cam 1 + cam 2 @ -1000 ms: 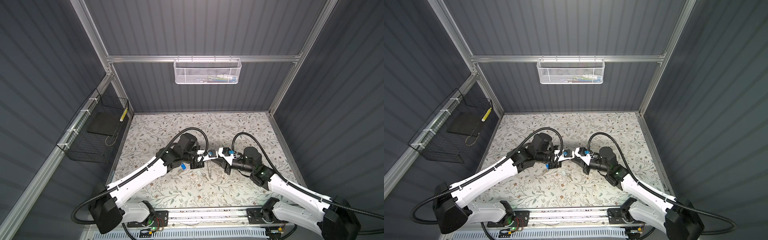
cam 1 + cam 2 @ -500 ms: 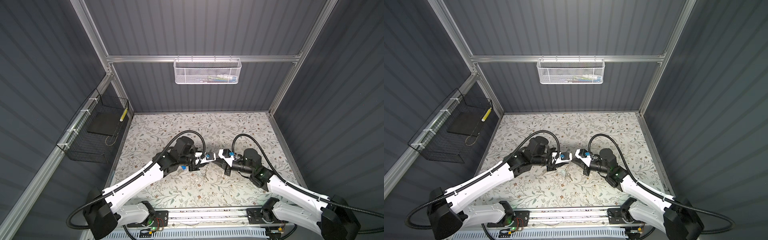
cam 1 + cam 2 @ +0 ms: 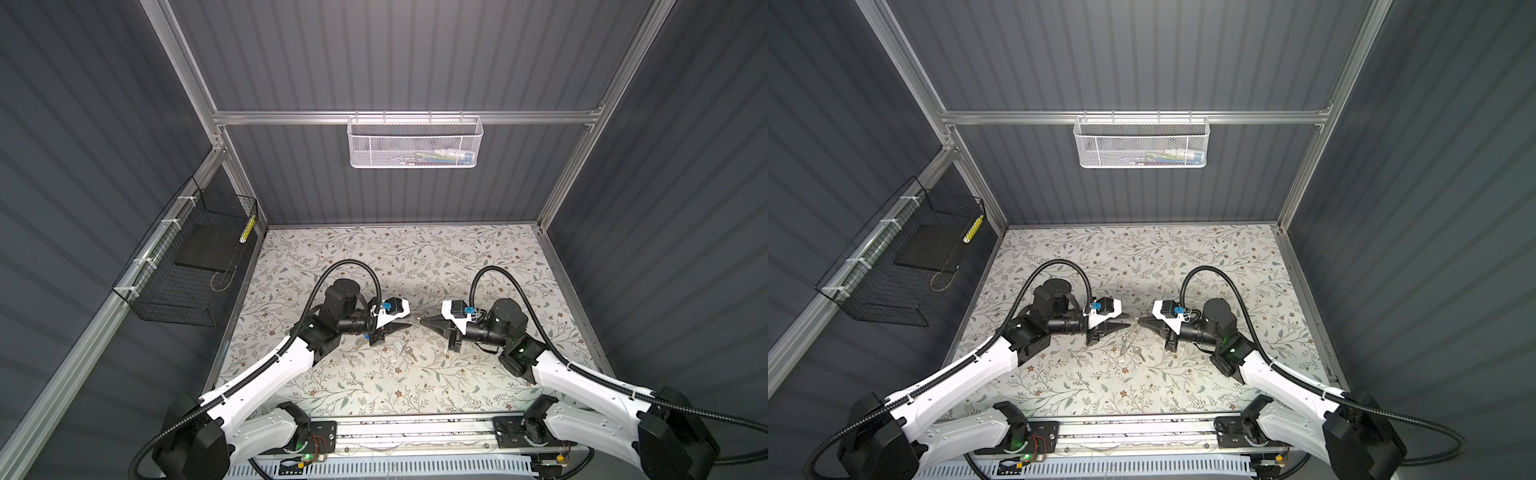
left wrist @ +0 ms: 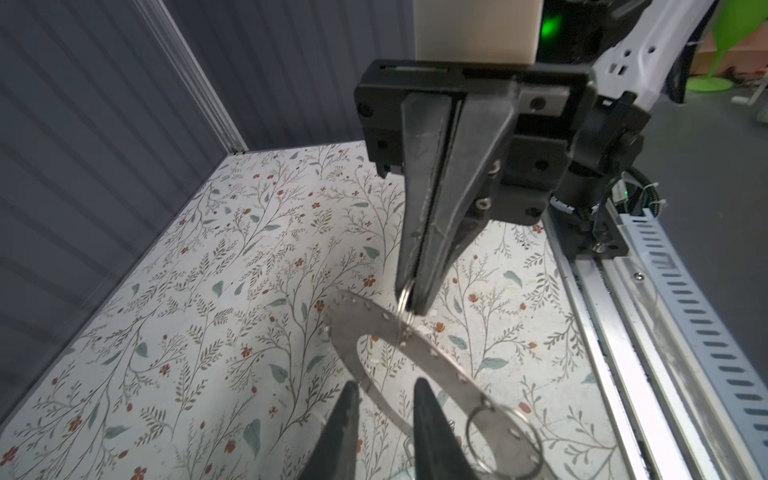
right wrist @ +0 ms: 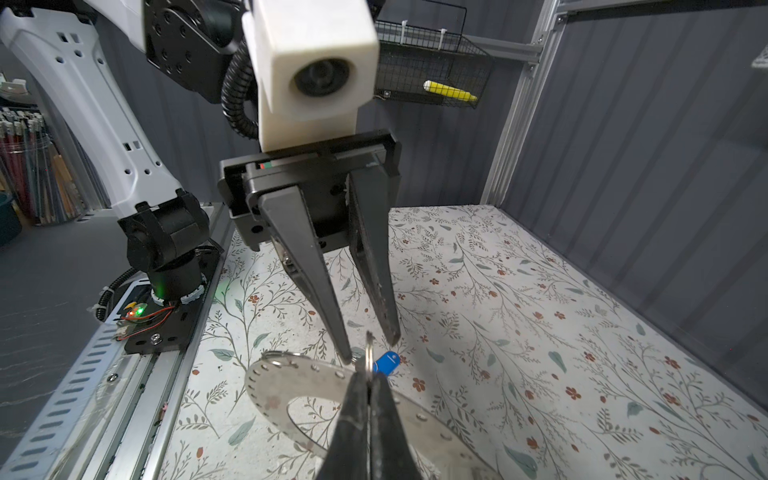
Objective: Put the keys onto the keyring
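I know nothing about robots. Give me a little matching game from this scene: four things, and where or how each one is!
1 left gripper
2 right gripper
3 white mesh basket
4 black wire basket

a hangs on the back rail
b jaws apart
c on the left side wall
d clamped on the small wire ring

Pairs: 1-b, 2-d, 3-a, 4-c

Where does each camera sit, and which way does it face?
Both top views: high overhead, looking down at the floral table; left arm and right arm show.
Left wrist: on the left arm, facing the right fingers, shut on a small ring; own left fingers show, open.
Right wrist: on the right arm, facing the left fingers; own fingers show.
Shared: both wrist views show the keyring.
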You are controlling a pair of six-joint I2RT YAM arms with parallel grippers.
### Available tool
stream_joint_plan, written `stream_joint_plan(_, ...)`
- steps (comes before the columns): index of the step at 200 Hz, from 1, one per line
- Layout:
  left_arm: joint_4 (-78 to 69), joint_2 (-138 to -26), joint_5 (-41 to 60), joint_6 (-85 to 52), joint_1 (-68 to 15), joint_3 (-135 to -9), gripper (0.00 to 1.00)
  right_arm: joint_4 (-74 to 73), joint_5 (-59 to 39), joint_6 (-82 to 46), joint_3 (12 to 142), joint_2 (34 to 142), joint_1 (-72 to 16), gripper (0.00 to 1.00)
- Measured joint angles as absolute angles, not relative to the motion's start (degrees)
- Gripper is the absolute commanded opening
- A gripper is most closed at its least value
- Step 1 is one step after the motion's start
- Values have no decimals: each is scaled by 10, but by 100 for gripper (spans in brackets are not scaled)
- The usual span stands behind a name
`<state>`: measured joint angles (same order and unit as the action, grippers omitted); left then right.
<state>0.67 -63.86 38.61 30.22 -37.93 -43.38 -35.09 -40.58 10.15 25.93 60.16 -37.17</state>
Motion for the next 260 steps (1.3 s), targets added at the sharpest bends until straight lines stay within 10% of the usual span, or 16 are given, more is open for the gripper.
stream_joint_plan(139, -43, -639, 464, 281, -379, -427, 0, -404, -462, 80, 259, 627, -371, 0)
stream_joint_plan(190, 32, -639, 452, 320, -379, -458, 0, -344, -411, 115, 260, 589, -372, 31)
stream_joint_plan(260, 261, -693, 354, 436, -409, -614, 0, -199, -318, 170, 262, 510, -372, 33)
